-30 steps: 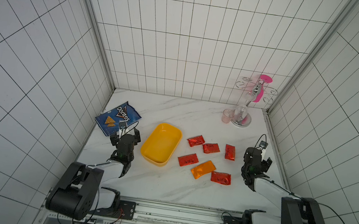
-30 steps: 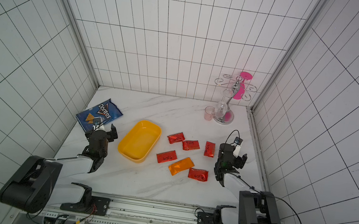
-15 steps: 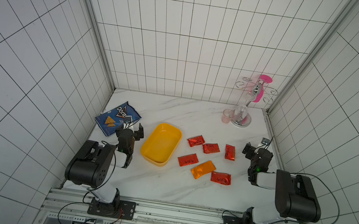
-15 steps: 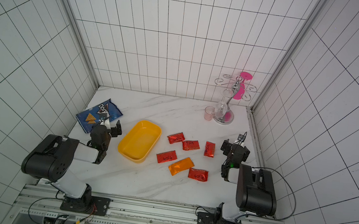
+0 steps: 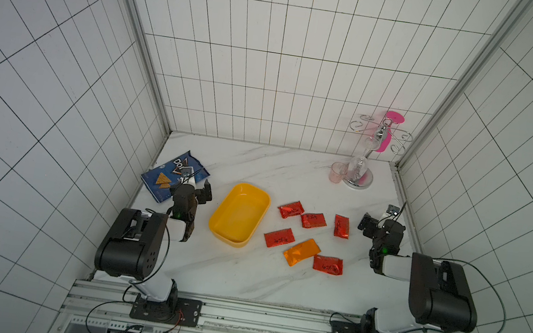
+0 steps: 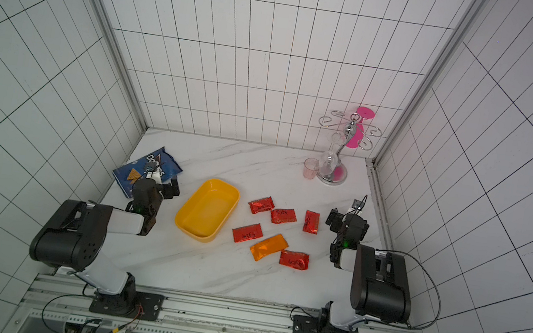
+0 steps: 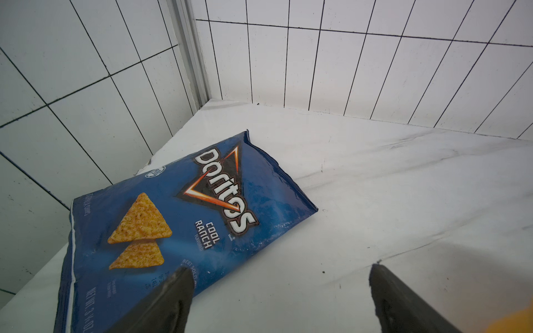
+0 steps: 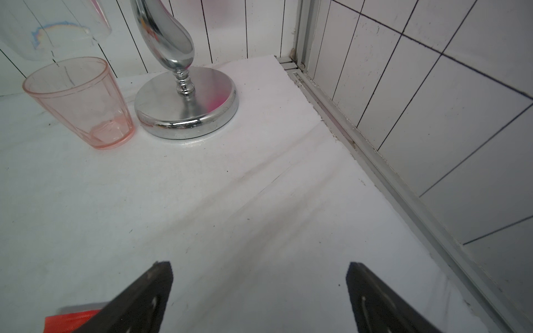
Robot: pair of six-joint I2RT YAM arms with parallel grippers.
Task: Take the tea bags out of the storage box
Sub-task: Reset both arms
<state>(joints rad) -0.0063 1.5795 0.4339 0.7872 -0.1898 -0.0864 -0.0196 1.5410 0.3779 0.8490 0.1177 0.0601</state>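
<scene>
Marble desk [image 5: 241, 278] carries the yellow box [image 5: 239, 214] and, beside it, all six tea bags [image 5: 302, 252]. Left pincer [image 7: 279, 269] and right pincer [image 8: 258, 265] both stand wide.

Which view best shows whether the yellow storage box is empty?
Both top views: the storage box shows whole from above, its floor bare. The left wrist view catches only a blurred yellow sliver, probably its rim; the right wrist view shows none.

Yellow storage box [image 5: 239, 215]; blue chip bag [image 5: 168, 168]

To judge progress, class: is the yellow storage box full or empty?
Empty: the storage box shows bare yellow floor; six tea bags lie outside.
</scene>
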